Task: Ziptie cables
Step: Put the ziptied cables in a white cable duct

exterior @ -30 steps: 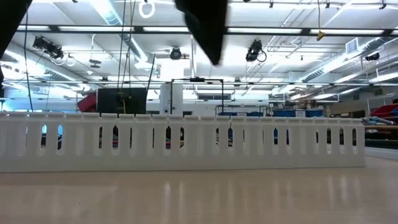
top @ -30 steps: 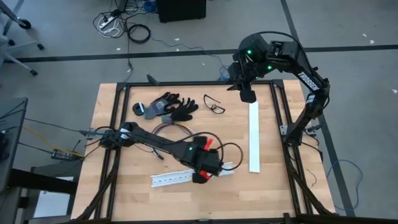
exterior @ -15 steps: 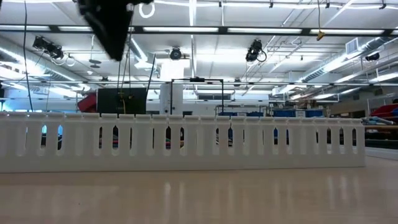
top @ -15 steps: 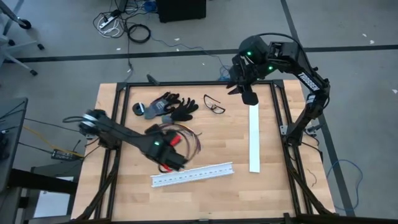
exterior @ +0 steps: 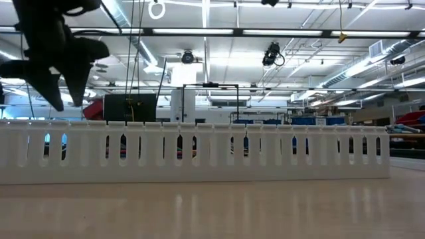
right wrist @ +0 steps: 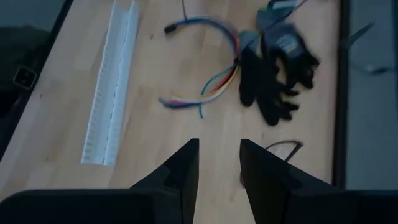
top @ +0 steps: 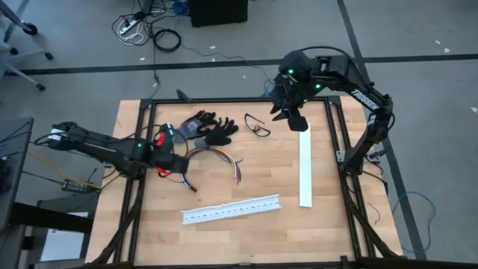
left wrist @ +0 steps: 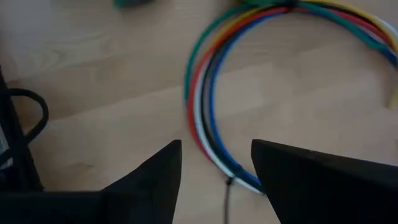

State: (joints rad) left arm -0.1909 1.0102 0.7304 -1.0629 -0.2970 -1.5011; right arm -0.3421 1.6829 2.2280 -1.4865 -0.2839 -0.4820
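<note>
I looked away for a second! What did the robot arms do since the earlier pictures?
The left gripper swung back from the slotted strip toward the table's left edge and now hangs open over the cables, holding nothing. The right gripper barely shifted at the far edge. Cables, gloves and strips stayed put.

Cables between gloves and strip

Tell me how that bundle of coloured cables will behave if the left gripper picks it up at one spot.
The cables lie in a loose arc with their ends splayed but are tied together, so they will probably droop but stay bundled. They look thin, likely light. The left gripper hovers open over them; single strands may slip free.
</note>
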